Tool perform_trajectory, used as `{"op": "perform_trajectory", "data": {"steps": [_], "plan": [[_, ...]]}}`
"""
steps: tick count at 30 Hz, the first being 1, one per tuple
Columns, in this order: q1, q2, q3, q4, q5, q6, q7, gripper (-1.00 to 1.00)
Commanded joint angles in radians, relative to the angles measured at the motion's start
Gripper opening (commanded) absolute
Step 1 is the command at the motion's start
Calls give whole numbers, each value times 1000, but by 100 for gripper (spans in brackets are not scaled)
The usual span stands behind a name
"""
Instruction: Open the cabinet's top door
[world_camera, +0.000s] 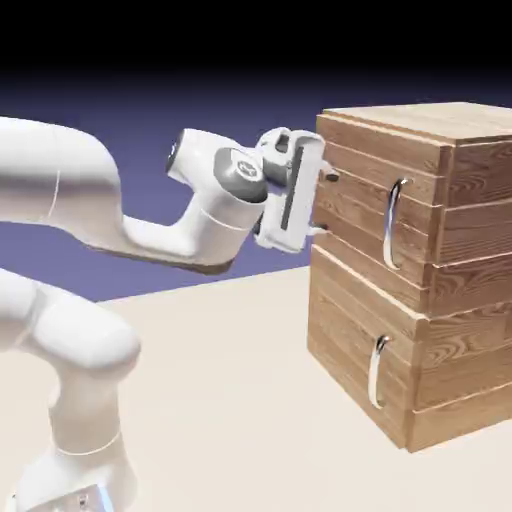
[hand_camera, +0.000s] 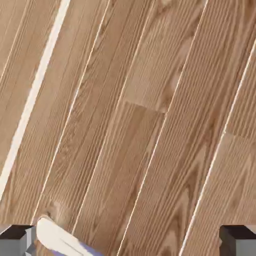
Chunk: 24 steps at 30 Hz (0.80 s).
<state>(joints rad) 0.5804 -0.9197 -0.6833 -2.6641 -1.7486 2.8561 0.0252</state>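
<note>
The cabinet (world_camera: 440, 330) of light-brown planks stands at the exterior view's right. Its top door (world_camera: 360, 215) lies flat against the cabinet front and carries a long curved silver handle (world_camera: 395, 222). My gripper (world_camera: 325, 203) is open, with its fingertips (world_camera: 328, 178) close against the door's left part, to the left of the handle. In the hand view the door's wood (hand_camera: 150, 125) fills the picture. The gripper (hand_camera: 127, 240) shows both tips far apart at the bottom corners with nothing between them. A pale curved piece (hand_camera: 55, 236) lies beside the left fingertip (hand_camera: 15, 240).
Below the top door sits the lower door (world_camera: 350, 350) with a shorter silver handle (world_camera: 377, 370). The beige table (world_camera: 230, 400) runs in front of the cabinet. My white arm (world_camera: 60, 200) fills the exterior view's left side.
</note>
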Motion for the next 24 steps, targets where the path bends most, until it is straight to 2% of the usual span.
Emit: {"op": "perform_trajectory", "data": {"steps": [1, 24], "plan": [[14, -9, -17, 4, -44, -5, -18, 0], [339, -209, -408, 87, -1044, -108, -427, 0]]}}
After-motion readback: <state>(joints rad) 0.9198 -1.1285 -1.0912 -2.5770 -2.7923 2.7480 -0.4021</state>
